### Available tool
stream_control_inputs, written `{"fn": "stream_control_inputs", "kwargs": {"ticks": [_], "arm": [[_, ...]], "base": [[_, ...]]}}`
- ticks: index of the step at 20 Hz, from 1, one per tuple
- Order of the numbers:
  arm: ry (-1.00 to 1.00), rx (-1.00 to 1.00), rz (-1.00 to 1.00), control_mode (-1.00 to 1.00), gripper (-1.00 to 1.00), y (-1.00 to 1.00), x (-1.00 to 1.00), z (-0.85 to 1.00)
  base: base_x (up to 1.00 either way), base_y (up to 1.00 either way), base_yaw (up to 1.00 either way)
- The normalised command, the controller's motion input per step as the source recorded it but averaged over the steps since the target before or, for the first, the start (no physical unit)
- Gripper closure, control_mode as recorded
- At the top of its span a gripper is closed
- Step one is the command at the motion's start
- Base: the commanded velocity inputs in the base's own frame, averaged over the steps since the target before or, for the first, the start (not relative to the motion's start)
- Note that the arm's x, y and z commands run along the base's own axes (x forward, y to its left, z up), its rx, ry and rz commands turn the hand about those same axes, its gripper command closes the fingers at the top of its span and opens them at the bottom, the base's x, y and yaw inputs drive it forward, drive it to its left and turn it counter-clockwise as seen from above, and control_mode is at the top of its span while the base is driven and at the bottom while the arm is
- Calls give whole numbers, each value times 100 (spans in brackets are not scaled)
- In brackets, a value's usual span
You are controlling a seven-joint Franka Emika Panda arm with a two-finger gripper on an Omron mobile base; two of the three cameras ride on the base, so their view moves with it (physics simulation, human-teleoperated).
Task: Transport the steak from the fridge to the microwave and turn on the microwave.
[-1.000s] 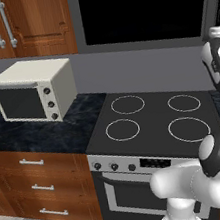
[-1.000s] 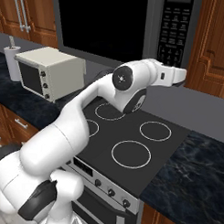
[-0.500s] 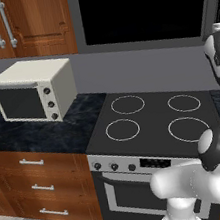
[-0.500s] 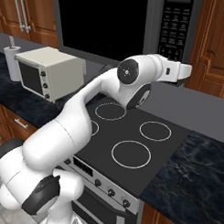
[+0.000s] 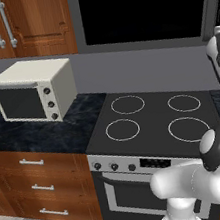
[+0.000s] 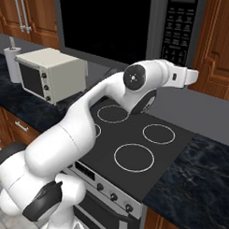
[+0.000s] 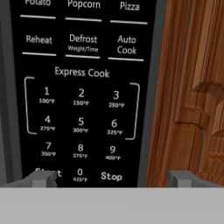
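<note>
In the hand view the gripper (image 7: 112, 178) is pointing straight at the microwave's keypad (image 7: 81, 94). Its two grey fingertips (image 7: 43, 178) are standing wide apart: the left one is covering part of the "Start" key, and the right one is sitting in front of the wooden cabinet (image 7: 192, 87), beyond the grey right edge of the panel. Nothing is lying between the fingers. I cannot tell if a tip is touching the panel or only hanging close to it.

In the right base view the arm (image 6: 78, 129) is reaching up and over the stove (image 6: 129, 140) toward the keypad column (image 6: 179, 27). The flat black cooktop below it is carrying nothing, so open room is lying under the arm.

The microwave (image 6: 108, 22) is sitting above the stove, with its dark door closed, and its inside is not showing. The steak is not visible to me.

Farther left, the cream oven (image 5: 32, 89) is standing on the dark counter (image 5: 39, 131), only a little apart from the stove's left edge. A white roll (image 6: 13, 63) is standing just beside the oven, on its far side from the stove.
</note>
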Motion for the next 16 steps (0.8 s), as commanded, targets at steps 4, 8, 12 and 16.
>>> {"fn": "stream_control_inputs", "kwargs": {"ticks": [4,8,12,16], "arm": [[0,0,0,-100,-100,0,1,0],[0,0,0,-100,-100,0,6,0],[0,0,0,-100,-100,0,9,0],[0,0,0,-100,-100,0,6,0]], "base": [[0,0,0],[0,0,0],[0,0,0],[0,0,0]]}}
